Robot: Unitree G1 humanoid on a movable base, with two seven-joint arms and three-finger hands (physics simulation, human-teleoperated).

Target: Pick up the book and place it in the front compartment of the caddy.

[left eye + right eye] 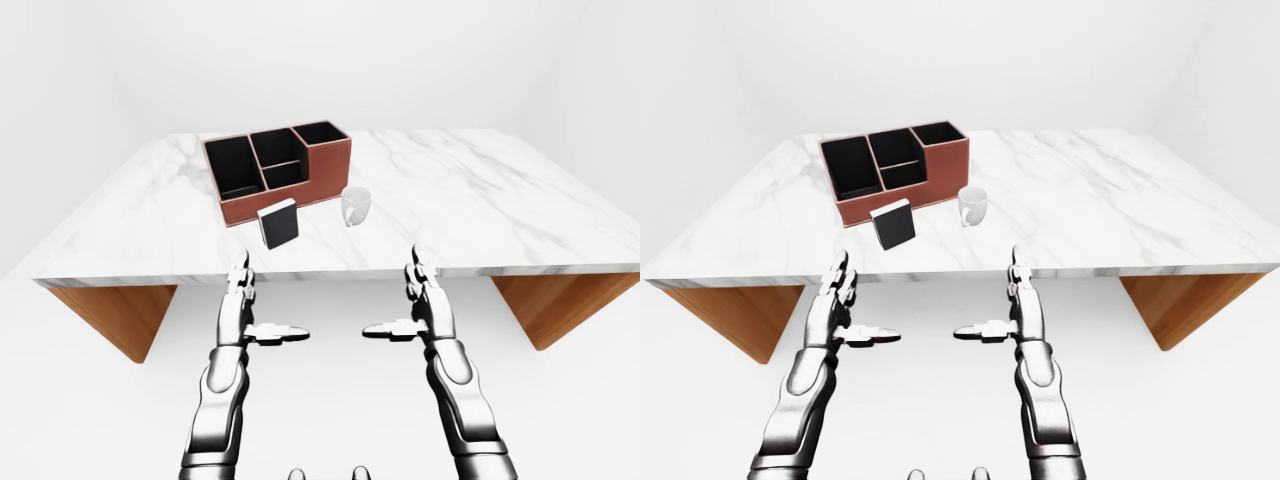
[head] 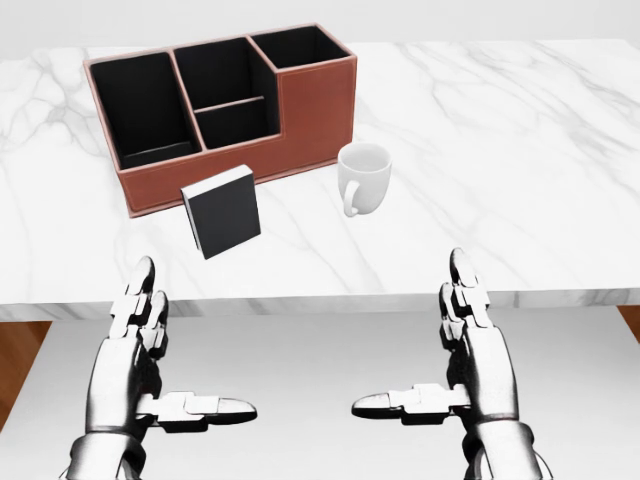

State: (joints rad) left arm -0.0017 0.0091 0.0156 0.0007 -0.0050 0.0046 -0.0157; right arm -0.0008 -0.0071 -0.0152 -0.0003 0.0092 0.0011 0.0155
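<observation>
1. Two metallic hands hang below the near edge of a white marble table [image 1: 480, 200]; the left hand [image 2: 140, 350] and the right hand [image 2: 470, 350] both have fingers spread, thumbs pointing inward toward each other, holding nothing.
2. The tabletop is pale marble with grey veins, and it rests on wooden supports [image 1: 110, 315] that show under its left and right ends in the left-eye view.
3. The room around it is plain white: white floor, white walls, no visible fittings.
4. A reddish-brown caddy [image 2: 310, 105] with black-lined compartments sits on the table toward the upper left of the head view, set at a slight angle to the table edge.
5. The book [image 2: 222, 210], dark-covered with a pale edge, stands upright on the marble just below the caddy in the head view, near its lower wall, outside every compartment.
6. A white mug [image 2: 364, 175] stands on the marble to the right of the book, close beside the caddy's right-hand corner, its handle turned to the left in the head view.
7. Both hands are well apart from the book.
</observation>
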